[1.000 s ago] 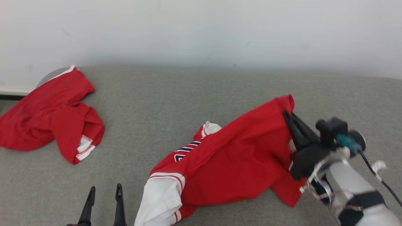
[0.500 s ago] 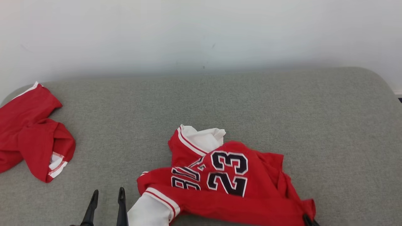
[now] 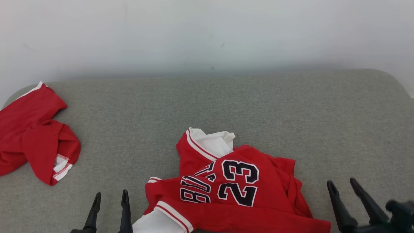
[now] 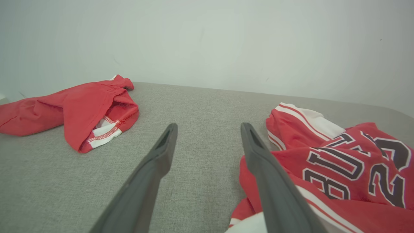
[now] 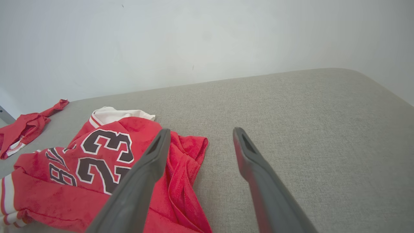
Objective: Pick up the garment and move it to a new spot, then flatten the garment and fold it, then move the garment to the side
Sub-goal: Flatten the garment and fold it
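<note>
Lying crumpled at the near edge of the grey cushion [image 3: 226, 103], the red jersey [image 3: 233, 191] looks soft, light, perhaps slippery; its striped cuff [image 3: 171, 210] offers a pinch point. Left gripper [image 3: 111, 193] and right gripper [image 3: 341, 181] flank it, jaws apart, empty.

1 numbered jersey [image 3: 271, 194], 1 red garment [image 3: 32, 136], 1 grey surface [image 3: 258, 106]

The right pincer [image 5: 201, 131] holds its two long dark grey fingers spread wide, with bare grey woven-fabric surface [image 5: 307, 129] between their tips. A crumpled red jersey [image 5: 97, 155] with white trim and a black number 23 lies on that surface at left, partly behind the left finger. A second, bunched red garment [image 5: 22, 127] lies well apart at far left, near the white wall [image 5: 207, 38].
</note>
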